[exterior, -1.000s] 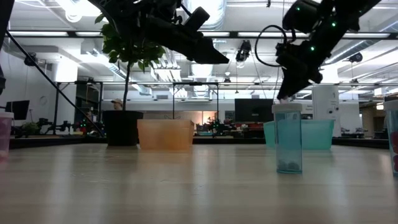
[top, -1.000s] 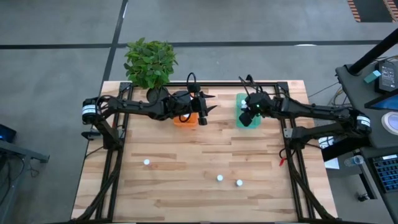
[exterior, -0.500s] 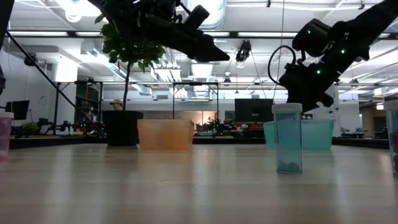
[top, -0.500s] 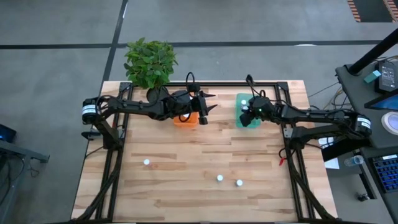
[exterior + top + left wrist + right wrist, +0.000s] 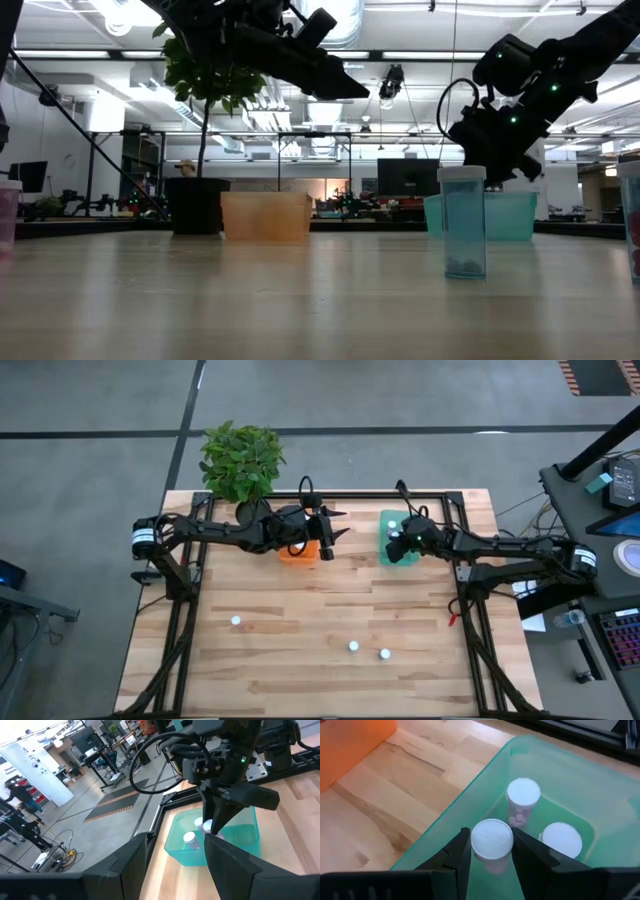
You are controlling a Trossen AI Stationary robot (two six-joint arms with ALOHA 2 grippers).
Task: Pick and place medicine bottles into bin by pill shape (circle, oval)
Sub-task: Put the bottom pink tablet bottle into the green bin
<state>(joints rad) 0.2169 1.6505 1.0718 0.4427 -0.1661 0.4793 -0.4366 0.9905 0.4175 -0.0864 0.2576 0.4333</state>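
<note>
My right gripper (image 5: 492, 851) is shut on a white-capped medicine bottle (image 5: 492, 839) inside the teal bin (image 5: 470, 805), which stands at the table's far right (image 5: 388, 520). Two more bottles (image 5: 523, 795) (image 5: 562, 840) stand on the bin's floor. My left gripper (image 5: 337, 526) hangs open and level above the orange bin (image 5: 298, 552), with nothing between its fingers (image 5: 235, 865). Three bottles (image 5: 236, 621) (image 5: 353, 646) (image 5: 385, 653) stand upright on the near half of the table. My right gripper pinches the bottle between its two fingers (image 5: 457, 851), which sit on opposite sides just under the white cap (image 5: 492, 840). The fingers slant down into the bin from the table's right side. The bottle is upright, cap up; whether its base touches the bin floor I cannot tell.
A potted plant (image 5: 240, 460) stands at the far left corner behind the orange bin. In the low view a teal bottle (image 5: 463, 225) stands close to the camera, with others at the picture's edges (image 5: 8, 215) (image 5: 632, 215). Bare wood lies between the bins and the near bottles.
My right gripper has come down into the teal bin with the bottle and has rolled a little about its pointing line. It has slowed in the last half second. The bottle stays pinched and upright.
</note>
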